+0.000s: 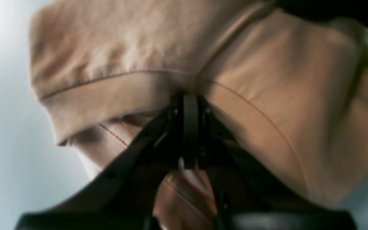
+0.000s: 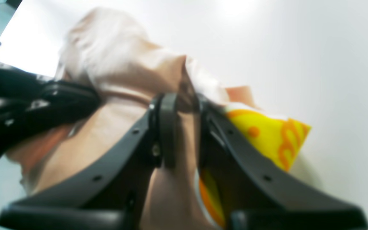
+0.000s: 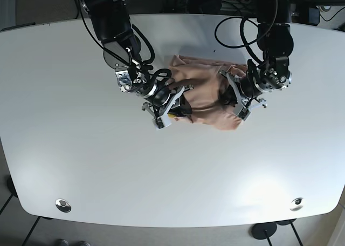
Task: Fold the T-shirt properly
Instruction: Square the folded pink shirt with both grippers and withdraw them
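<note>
A tan T-shirt (image 3: pixel 202 97) lies bunched near the middle of the white table (image 3: pixel 81 149), held at both sides. My left gripper (image 1: pixel 190 95) is shut on a hemmed fold of the T-shirt (image 1: pixel 145 64); in the base view it (image 3: pixel 233 97) is at the shirt's right edge. My right gripper (image 2: pixel 180 105) is shut on the T-shirt (image 2: pixel 123 73), where a yellow and orange print (image 2: pixel 267 134) shows; in the base view it (image 3: pixel 173 104) is at the shirt's left edge. The cloth shows in both wrist views, blurred.
Black cables (image 3: pixel 237 25) run from the arm bases at the table's far edge. Two round metal fittings (image 3: pixel 63 205) sit in the table's near corners. Chair or stand feet (image 3: pixel 264 232) show below the front edge.
</note>
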